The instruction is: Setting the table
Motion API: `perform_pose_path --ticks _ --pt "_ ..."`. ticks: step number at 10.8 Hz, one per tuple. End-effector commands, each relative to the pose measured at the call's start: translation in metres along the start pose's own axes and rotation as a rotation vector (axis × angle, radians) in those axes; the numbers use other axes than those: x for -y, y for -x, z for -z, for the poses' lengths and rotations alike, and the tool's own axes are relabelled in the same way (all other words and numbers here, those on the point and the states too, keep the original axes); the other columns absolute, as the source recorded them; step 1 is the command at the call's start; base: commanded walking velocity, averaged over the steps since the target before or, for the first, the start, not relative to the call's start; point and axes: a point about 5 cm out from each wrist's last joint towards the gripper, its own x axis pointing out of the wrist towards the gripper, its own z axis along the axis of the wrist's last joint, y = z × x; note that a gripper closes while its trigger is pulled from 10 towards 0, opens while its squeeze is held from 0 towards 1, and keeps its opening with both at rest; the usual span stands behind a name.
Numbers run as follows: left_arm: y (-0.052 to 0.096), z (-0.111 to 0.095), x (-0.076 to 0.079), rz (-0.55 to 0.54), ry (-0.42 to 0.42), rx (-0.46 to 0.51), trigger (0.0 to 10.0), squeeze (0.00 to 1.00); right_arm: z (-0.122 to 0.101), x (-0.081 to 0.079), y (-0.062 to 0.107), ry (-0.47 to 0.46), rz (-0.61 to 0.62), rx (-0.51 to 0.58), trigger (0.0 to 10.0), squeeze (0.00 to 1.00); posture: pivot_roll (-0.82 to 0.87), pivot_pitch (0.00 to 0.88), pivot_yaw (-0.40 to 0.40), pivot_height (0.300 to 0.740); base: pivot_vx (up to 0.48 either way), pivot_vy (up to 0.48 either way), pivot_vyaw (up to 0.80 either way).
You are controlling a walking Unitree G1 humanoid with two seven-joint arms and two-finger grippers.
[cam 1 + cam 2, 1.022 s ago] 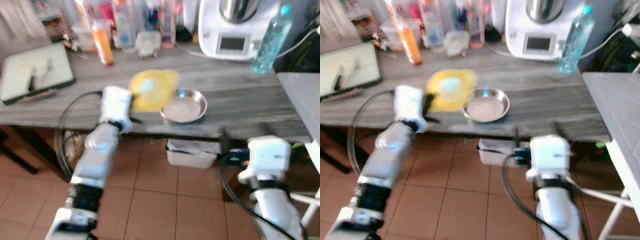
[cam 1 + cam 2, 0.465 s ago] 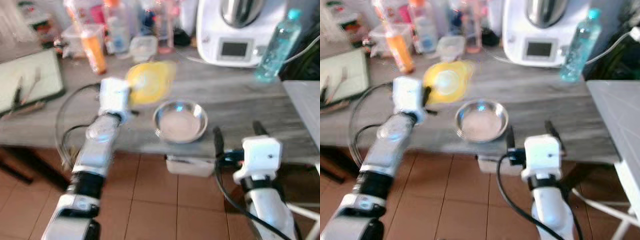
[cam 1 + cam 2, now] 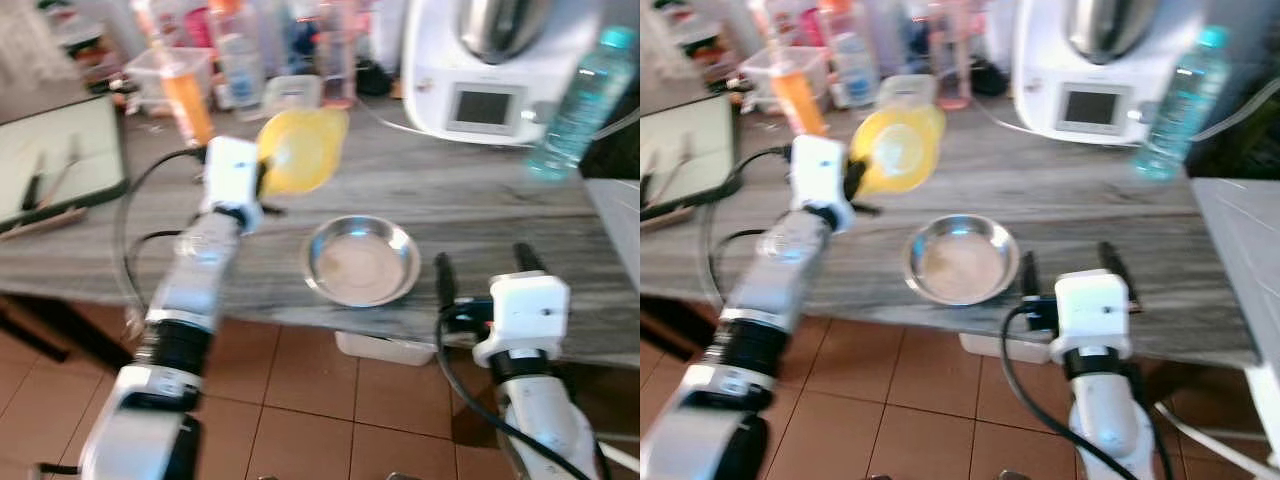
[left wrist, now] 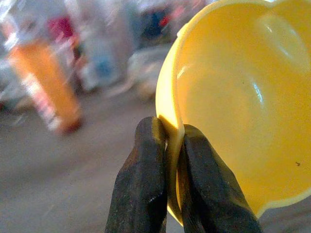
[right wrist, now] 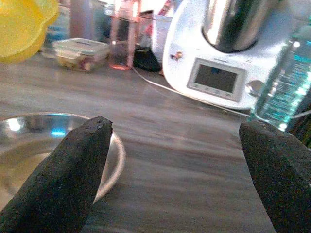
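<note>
Home kitchen: grey wooden counter point(image 3: 480, 190), food processor point(image 3: 490, 60), crowded bottles point(image 3: 240, 50), terracotta floor tiles point(image 3: 310, 400).

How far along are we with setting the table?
Early. In hand: the left gripper is shut on the yellow bowl's rim, holding it above the counter. The steel bowl sits untouched by the open right gripper. Nothing looks placed yet.

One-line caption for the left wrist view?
Left tool pinching the rim of a yellow bowl, blurred countertop bottles behind.
</note>
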Motion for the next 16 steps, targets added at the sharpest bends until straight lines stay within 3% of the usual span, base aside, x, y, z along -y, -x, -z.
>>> perform_pose_path --ticks 1,3,5,8,10,11,13,16 --pt "-0.006 -0.005 -0.007 -0.01 0.015 -0.06 10.0 0.0 -0.002 0.0 0.001 0.0 -0.007 0.004 10.0 0.0 -0.04 0.129 0.07 0.74 0.0 0.0 0.0" --pt "-0.02 -0.017 -0.01 0.024 0.072 -0.14 10.0 0.0 -0.007 -0.007 -0.001 0.05 -0.07 0.03 10.0 0.0 -0.04 0.118 0.066 0.74 0.0 0.0 0.0" --pt "-0.025 -0.013 -0.007 0.146 0.161 -0.248 10.0 0.0 -0.007 -0.01 -0.003 0.06 -0.078 0.034 10.0 0.0 -0.04 0.117 0.072 0.74 0.0 0.0 0.0" --pt "-0.019 0.0 0.013 0.318 0.147 -0.4 10.0 0.0 -0.006 -0.009 -0.001 0.061 -0.066 0.027 10.0 0.0 -0.05 0.123 0.079 0.74 0.0 0.0 0.0" --pt "-0.02 0.007 0.011 0.346 0.126 -0.46 10.0 0.0 -0.005 -0.013 0.004 0.009 -0.096 -0.005 10.0 0.0 -0.05 0.13 0.081 0.74 0.0 0.0 0.0" --pt "-0.02 0.007 0.01 0.351 0.121 -0.466 10.0 0.0 -0.005 -0.019 0.009 -0.075 -0.138 -0.043 10.0 0.0 -0.05 0.136 0.082 0.74 0.0 0.0 0.0" --pt "-0.021 0.005 0.012 0.363 0.125 -0.476 10.0 0.0 -0.006 -0.028 0.021 -0.142 -0.196 -0.107 10.0 0.0 -0.06 0.139 0.086 0.74 0.0 0.0 0.0" --pt "-0.026 0.0 0.014 0.34 0.095 -0.478 10.0 0.0 -0.004 -0.033 0.029 -0.14 -0.204 -0.148 10.0 0.0 -0.07 0.136 0.098 0.74 0.0 0.0 0.0"
